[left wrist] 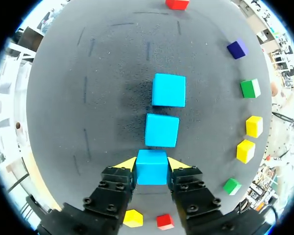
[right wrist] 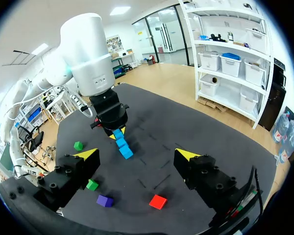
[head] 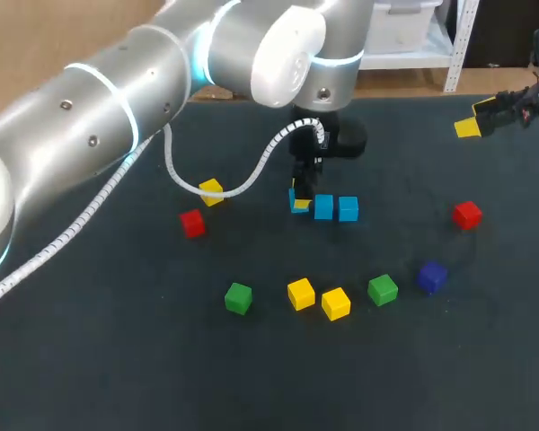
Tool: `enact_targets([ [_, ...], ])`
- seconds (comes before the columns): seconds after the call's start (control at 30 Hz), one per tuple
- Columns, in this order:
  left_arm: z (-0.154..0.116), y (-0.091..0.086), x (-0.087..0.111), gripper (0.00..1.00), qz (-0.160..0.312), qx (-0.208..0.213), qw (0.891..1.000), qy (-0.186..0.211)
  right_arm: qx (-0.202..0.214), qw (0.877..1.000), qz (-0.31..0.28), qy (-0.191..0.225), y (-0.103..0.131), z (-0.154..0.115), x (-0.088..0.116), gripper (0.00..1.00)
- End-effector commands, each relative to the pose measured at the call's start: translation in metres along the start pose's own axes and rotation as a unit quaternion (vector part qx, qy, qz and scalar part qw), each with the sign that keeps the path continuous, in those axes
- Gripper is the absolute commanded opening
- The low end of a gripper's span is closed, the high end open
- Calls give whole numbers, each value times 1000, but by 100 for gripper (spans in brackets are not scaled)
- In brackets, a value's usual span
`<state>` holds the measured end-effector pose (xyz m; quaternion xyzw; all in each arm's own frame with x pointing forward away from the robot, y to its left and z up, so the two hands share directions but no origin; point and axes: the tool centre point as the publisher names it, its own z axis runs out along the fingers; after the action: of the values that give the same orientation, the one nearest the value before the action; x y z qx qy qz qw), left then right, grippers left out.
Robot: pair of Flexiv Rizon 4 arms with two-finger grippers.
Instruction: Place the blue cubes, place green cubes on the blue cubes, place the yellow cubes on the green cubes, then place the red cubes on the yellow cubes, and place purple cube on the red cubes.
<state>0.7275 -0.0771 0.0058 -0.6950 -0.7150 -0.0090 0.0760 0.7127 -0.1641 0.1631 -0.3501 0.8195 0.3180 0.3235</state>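
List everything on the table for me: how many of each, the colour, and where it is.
blue cubes: three, blue, in a row mid-table
end blue cube: one of those three, between gripper fingers
yellow cubes: three, yellow; one left of the row, two paired in front
green cubes: two, green, flanking that pair
red cubes: two, red, left and right
purple cube: one, purple, right of a green
left gripper: shut on end blue cube
right gripper: open, far right corner
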Motion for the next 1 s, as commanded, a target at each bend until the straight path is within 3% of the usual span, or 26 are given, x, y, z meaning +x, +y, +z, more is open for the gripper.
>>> enact_targets([
  [0.03, 2, 6, -5, 0, -2, 0, 1000, 9, 0, 1000, -1, -1, 0, 0, 0, 100],
  [0.13, 3, 8, -5, 2, -7, -2, 1000, 11, 0, 1000, -1, -1, 0, 0, 0, 100],
  [0.17, 3, 8, -5, 7, -8, -1, 1000, 10, 0, 1000, -1, -1, 0, 0, 0, 100],
  [0.23, 3, 7, -5, 0, -7, -1, 1000, 10, 0, 1000, -1, -1, 0, 0, 0, 100],
  [1.0, 1, -6, -5, 0, 18, -4, 1000, 25, 0, 1000, -1, -1, 0, 0, 0, 100],
])
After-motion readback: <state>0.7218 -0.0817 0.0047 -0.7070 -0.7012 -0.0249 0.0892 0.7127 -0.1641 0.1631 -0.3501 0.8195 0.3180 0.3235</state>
